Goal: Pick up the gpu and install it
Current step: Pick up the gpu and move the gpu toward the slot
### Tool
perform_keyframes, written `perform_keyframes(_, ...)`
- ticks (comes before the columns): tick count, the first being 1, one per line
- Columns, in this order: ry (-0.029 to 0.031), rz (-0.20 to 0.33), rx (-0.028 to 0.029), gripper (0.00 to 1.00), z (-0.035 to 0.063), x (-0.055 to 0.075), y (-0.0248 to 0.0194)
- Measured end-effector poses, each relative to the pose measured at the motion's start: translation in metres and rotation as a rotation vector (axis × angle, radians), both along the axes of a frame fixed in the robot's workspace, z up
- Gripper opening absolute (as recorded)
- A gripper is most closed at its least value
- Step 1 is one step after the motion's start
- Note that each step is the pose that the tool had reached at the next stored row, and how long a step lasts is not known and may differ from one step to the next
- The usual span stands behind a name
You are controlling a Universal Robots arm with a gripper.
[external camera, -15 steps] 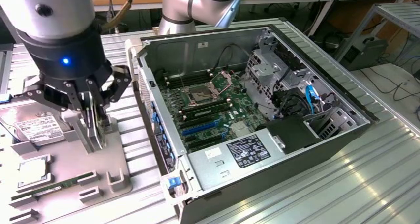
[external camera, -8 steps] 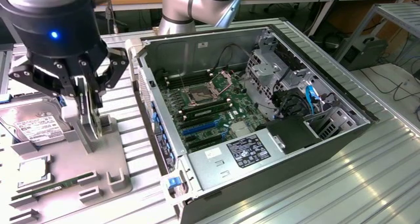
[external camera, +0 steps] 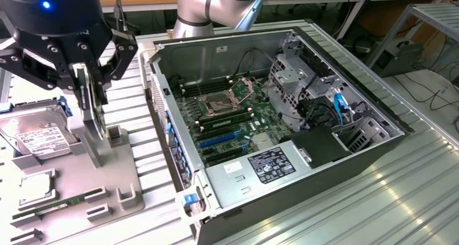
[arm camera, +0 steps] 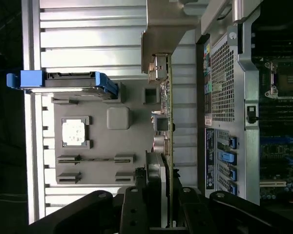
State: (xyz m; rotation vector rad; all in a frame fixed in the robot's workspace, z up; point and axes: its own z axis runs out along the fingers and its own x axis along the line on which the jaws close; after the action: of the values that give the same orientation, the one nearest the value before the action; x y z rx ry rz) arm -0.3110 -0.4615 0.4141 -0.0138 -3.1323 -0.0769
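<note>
The gpu (external camera: 92, 106) hangs on edge at the exterior view's left, a thin green board with a silver bracket. My gripper (external camera: 90, 83) is shut on its upper edge, black fingers on both faces. The card's lower end sits at the upright slot of the grey holder (external camera: 109, 144); I cannot tell whether it is clear of the slot. In the wrist view the gpu (arm camera: 168, 97) runs edge-on out from my gripper (arm camera: 158, 197), with its bracket at the far end. The open PC case (external camera: 208, 46) lies just beside it, its motherboard (external camera: 229, 116) and blue slots (external camera: 219, 139) exposed.
The grey parts tray (external camera: 115, 175) also carries a hard drive (external camera: 40, 138) with blue rails, a CPU (external camera: 36, 186) and a RAM stick (external camera: 50, 207). Everything rests on a ribbed aluminium table (external camera: 401, 202). The arm's base (external camera: 208, 8) stands behind the case.
</note>
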Motion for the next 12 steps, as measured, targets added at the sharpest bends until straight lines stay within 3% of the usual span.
perform_keyframes(7, 0.0003, 0.012, -0.0002, 0.29, 0.0018, 0.0003, 0.0)
perform_keyframes(12, 0.0001, 0.014, -0.0001, 0.29, 0.0017, 0.0087, 0.0)
